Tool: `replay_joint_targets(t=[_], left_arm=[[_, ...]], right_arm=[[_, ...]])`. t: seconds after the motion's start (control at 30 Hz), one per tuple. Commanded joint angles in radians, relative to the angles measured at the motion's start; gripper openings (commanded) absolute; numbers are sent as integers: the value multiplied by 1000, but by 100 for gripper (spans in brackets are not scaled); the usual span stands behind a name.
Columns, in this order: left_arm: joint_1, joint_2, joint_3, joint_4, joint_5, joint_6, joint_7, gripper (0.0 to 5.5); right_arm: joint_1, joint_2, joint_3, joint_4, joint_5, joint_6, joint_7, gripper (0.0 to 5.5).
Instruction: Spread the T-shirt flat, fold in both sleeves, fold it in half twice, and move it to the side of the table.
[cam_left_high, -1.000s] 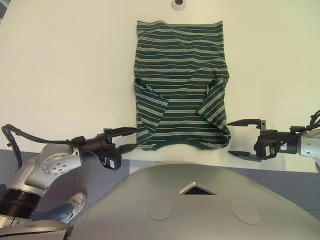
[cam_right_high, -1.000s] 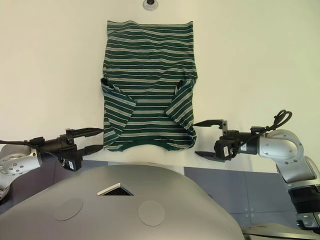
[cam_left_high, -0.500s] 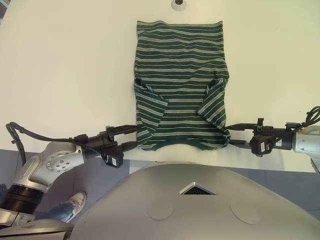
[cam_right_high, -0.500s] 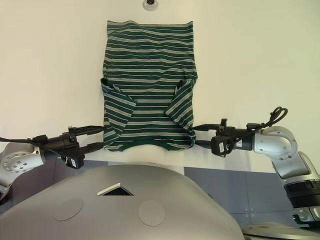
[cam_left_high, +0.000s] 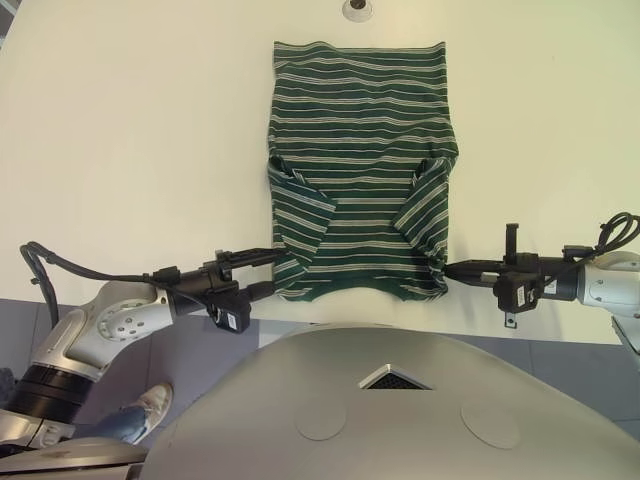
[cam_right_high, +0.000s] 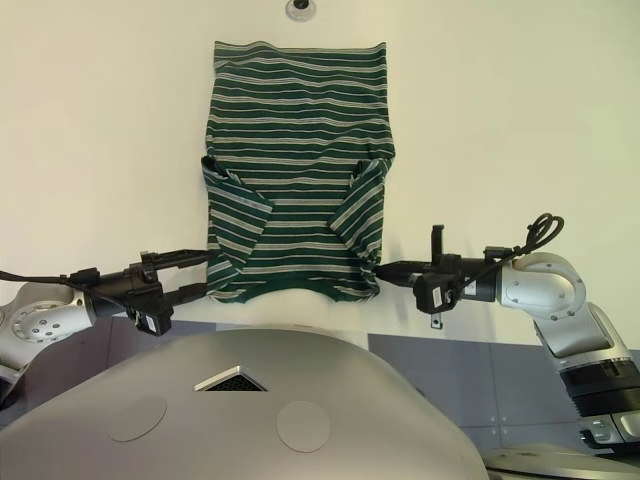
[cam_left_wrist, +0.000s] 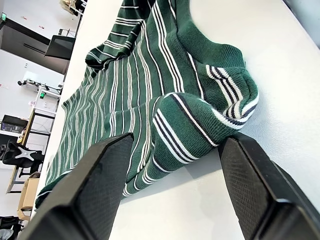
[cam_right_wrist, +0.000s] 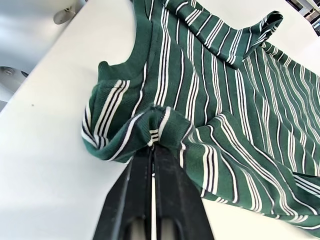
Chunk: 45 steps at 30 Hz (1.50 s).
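Observation:
A dark green T-shirt (cam_left_high: 360, 150) with white stripes lies flat on the white table (cam_left_high: 140, 150), both sleeves folded in over its body and the collar end nearest me. My left gripper (cam_left_high: 270, 272) is at the near left corner, open, one finger on each side of the bunched shoulder fabric (cam_left_wrist: 200, 120). My right gripper (cam_left_high: 447, 268) is at the near right corner, shut on a pinch of the shirt's edge (cam_right_wrist: 155, 120), which puckers up around the closed fingers (cam_right_wrist: 167, 195).
The table's near edge (cam_left_high: 560, 335) runs just below both grippers, with grey floor beyond. A small round fitting (cam_left_high: 356, 8) sits at the far edge behind the shirt. Bare tabletop stretches to the left and right of the shirt.
The right gripper moved left to the shirt's near right corner, turned and shut on the fabric. The left gripper barely moved; its fingers still flank the near left corner.

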Motion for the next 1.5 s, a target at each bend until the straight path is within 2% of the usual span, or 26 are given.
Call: replay_joint_targets(t=[0.03, 0.17, 0.27, 0.33, 0.63, 0.87, 1.27, 1.5], left_arm=[[8, 9, -21, 17, 29, 13, -23, 269], [6, 12, -24, 14, 25, 11, -22, 203], [2, 7, -24, 10, 26, 14, -20, 157], [0, 7, -24, 9, 27, 15, -18, 157], [-11, 23, -46, 10, 15, 10, -44, 6], [-21, 12, -51, 17, 14, 5, -43, 2], [-19, 7, -49, 22, 17, 4, -29, 2], [-17, 6, -50, 17, 17, 6, -26, 2]], right_arm=[[-11, 3, -9, -2, 14, 7, -8, 0], [-5, -3, -21, 1, 17, 33, -13, 0], [-9, -13, -30, 24, -9, 56, -14, 58], [-7, -24, -34, 41, -35, 56, -14, 90], [12, -56, -47, 74, -57, 34, 3, 251], [29, -55, 6, 41, -53, -6, 20, 254], [-75, 35, 48, 45, -107, 19, -62, 254], [-75, 39, 85, 34, -113, 17, -56, 254]])
